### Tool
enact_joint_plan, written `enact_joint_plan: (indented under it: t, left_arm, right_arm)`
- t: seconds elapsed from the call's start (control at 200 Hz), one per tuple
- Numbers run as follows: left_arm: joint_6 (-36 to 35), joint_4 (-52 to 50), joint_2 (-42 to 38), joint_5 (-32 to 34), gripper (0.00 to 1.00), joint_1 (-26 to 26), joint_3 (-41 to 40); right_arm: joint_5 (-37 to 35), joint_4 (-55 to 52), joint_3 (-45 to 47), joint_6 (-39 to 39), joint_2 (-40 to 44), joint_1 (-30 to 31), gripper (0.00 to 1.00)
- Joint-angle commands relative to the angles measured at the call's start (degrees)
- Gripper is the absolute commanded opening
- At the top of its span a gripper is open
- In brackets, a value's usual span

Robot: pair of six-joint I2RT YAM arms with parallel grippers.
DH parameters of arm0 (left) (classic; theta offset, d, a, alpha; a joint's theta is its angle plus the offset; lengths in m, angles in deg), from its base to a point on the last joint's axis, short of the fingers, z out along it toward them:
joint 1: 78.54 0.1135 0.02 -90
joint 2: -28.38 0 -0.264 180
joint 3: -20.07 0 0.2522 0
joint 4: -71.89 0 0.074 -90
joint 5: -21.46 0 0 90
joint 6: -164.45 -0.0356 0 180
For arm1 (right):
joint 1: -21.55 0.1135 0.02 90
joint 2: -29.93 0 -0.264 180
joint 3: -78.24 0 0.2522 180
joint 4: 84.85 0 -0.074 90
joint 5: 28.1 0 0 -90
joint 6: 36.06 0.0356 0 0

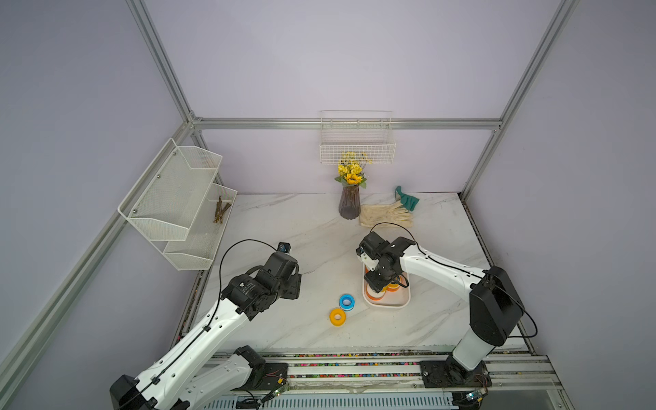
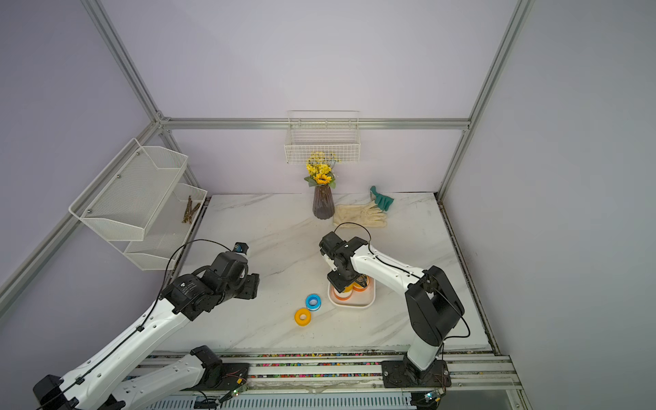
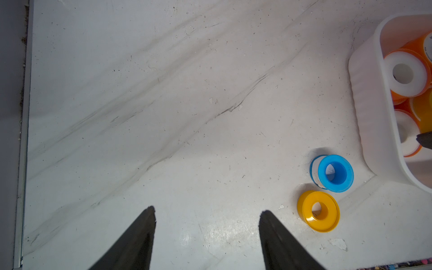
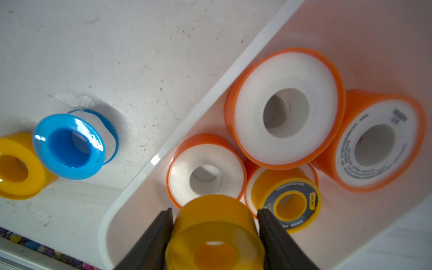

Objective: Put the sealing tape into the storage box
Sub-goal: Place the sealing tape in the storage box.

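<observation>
My white storage box (image 4: 187, 124) holds the orange spools (image 4: 285, 107) with white faces, holes up, one stacked higher and overlapping its neighbours, plus a black-and-yellow spool (image 4: 289, 205) among them. My right gripper (image 4: 215, 211) clamps a yellow spool (image 4: 215, 233) by its sides over the box. Outside, near the box's wall, a blue-white spool (image 4: 70, 143) and a second yellow spool (image 4: 18, 166) lie flat just beside each other.

Wide bare desk (image 3: 163, 93) lies ahead of my left claw (image 3: 208, 210). A blue spool (image 3: 335, 173) and a yellow spool (image 3: 319, 211) sit together just beside the storage box (image 4: 154, 161). Inside, orange spools (image 4: 285, 107) crowd it; I see bare floor at its near end.
</observation>
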Motion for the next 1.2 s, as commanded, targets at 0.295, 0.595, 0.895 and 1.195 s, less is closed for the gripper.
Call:
enact_joint_plan:
  t: [0.295,0.595,0.895,1.195]
  left_arm:
    - [-0.65,1.67,-0.68,-0.06,0.69,0.38,-0.12]
    - [-0.67,1.64,-0.54,-0.06,0.7,0.42,-0.08]
    - [-0.67,1.67,-0.16,-0.26,0.72,0.49,0.01]
    - [-0.65,1.67,-0.6,-0.01,0.72,0.46,-0.12]
  right_arm:
    - [0.97,3.58,1.26,1.93,-1.44,-0.33,0.47]
    - [1.92,5.14,0.39,2.06,-4.56,-0.27,0.53]
    - [1.0,5.04,0.73,2.44,-5.23,-0.28,0.59]
    - [0.08,4.87,0.8,2.99,-4.1,-0.27,0.64]
